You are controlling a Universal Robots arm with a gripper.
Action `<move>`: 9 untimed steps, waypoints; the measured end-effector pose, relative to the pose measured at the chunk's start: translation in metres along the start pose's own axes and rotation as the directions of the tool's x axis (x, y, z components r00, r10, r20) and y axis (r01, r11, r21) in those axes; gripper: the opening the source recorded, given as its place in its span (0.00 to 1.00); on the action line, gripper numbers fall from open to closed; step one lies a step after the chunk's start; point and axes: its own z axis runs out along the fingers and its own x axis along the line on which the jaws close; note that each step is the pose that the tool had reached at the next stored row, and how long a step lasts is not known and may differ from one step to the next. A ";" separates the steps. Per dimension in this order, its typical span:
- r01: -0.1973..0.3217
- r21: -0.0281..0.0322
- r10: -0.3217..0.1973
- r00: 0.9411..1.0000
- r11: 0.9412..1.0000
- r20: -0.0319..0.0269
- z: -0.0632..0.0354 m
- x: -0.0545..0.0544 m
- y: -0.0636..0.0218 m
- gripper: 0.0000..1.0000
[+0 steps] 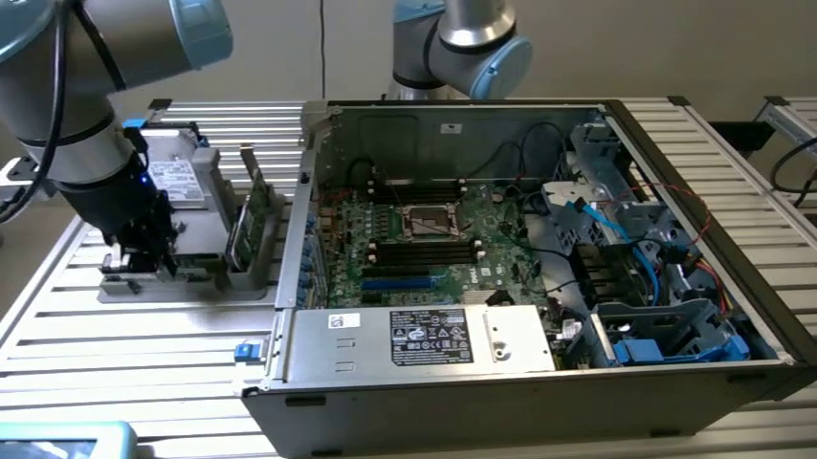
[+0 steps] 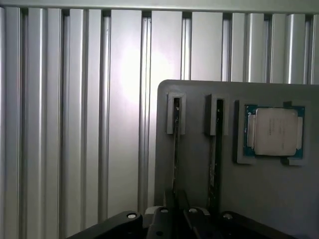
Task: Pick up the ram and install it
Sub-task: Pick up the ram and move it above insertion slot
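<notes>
The ram (image 2: 175,144) stands on edge in a slot of the grey holder (image 2: 199,174), seen as a thin dark strip. My gripper (image 2: 175,198) is down over it, its two dark fingers (image 2: 166,206) pressed close against either side of the strip. A second thin stick (image 2: 217,149) stands in the neighbouring slot, free of the fingers. In the exterior view my gripper (image 1: 138,256) hangs low over the holder (image 1: 191,279) at the exterior view's left, beside the open computer case (image 1: 511,287) with the green motherboard (image 1: 422,239) inside.
A processor chip (image 2: 274,132) lies in a pocket of the holder beside the slots. One taller green card stands on edge between my gripper and the case wall. A second robot arm (image 1: 466,43) rises behind the case. The table is of ribbed aluminium slats (image 1: 141,344).
</notes>
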 end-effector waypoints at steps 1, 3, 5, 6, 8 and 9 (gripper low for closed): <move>0.000 0.000 0.000 1.000 1.000 0.000 -0.0045 0.000 0.0000 0.14; 0.000 0.000 0.000 1.000 1.000 0.000 -0.0136 0.000 -0.0001 0.14; 0.000 0.000 0.000 1.000 1.000 0.000 -0.0227 0.000 -0.0002 0.14; 0.001 0.000 -0.001 1.000 1.000 0.000 -0.0273 0.000 -0.0002 0.14; 0.002 0.000 -0.002 1.000 1.000 0.000 -0.0364 0.000 -0.0002 0.14; 0.002 0.000 -0.002 1.000 1.000 0.000 -0.0409 0.000 -0.0003 0.14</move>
